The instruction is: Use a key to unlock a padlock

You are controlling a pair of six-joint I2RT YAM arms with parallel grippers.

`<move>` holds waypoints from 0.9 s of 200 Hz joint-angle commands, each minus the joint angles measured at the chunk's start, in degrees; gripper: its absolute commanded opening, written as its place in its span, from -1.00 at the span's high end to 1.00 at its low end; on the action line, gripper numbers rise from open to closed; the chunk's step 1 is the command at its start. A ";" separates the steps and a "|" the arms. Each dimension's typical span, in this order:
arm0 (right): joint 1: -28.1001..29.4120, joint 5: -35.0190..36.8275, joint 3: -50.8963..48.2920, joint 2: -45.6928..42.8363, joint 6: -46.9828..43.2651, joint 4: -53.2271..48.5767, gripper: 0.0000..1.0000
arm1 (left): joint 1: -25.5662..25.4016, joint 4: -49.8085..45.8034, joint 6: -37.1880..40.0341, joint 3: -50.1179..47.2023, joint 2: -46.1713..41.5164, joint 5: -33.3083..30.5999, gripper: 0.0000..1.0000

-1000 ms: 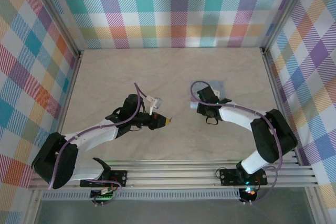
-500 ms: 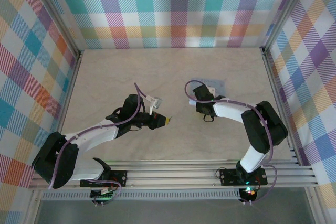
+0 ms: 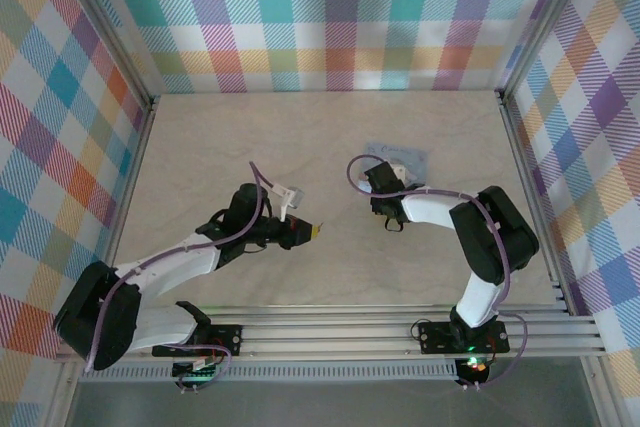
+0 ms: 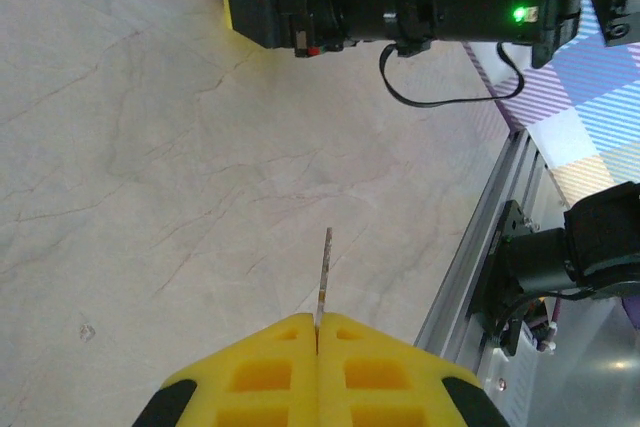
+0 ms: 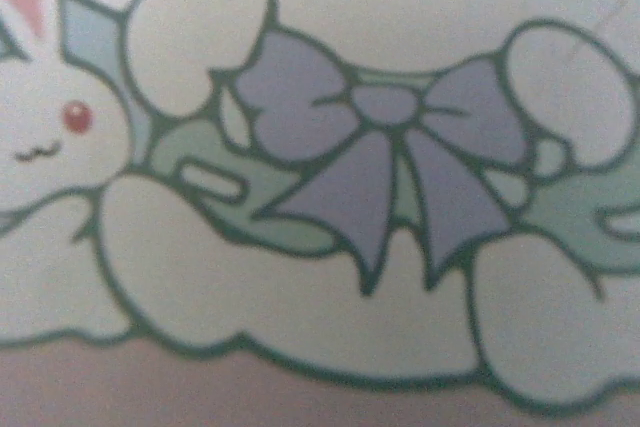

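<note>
Key juts from my clamped left tool toward the tin, ready for inserting. My right tool hovers over the tin; I cannot tell its gap.

- The key: a thin, silvery, straight blade seen edge-on.
- It is pinched between the left gripper's pressed-together yellow fingers, jutting forward over the pale marbled table.
</note>
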 commanded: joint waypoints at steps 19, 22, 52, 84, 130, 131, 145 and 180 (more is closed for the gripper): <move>-0.31 0.37 1.33 -3.05 -0.83 0.29 0.54 | -0.53 -1.52 1.54 -1.77 -3.65 -1.70 1.00; -0.31 0.22 1.42 -3.31 -0.75 -0.09 0.55 | -0.58 -1.59 1.55 -1.86 -3.78 -1.74 1.00; -0.29 -3.70 2.13 -5.55 0.26 -4.58 0.66 | -0.58 -1.81 1.97 -2.06 -4.07 -1.64 1.00; -0.31 -12.75 2.15 -7.69 4.08 -9.85 0.76 | -0.56 -0.61 2.41 -2.35 -3.59 -1.32 1.00; -0.13 -24.05 1.38 -9.50 10.05 -15.09 0.88 | -0.68 3.37 2.84 -3.26 -0.83 -1.04 1.00; -0.09 -24.18 1.37 -9.55 10.11 -15.14 0.88 | -0.68 3.48 2.81 -3.28 -0.73 -1.06 1.00; 0.15 -26.73 1.01 -10.91 11.12 -15.42 0.90 | -1.00 5.36 2.79 -3.77 0.51 -1.17 1.00; 0.29 -33.24 4.00 -12.75 13.04 -19.89 0.98 | -3.64 12.21 4.54 -4.79 2.94 -0.37 1.00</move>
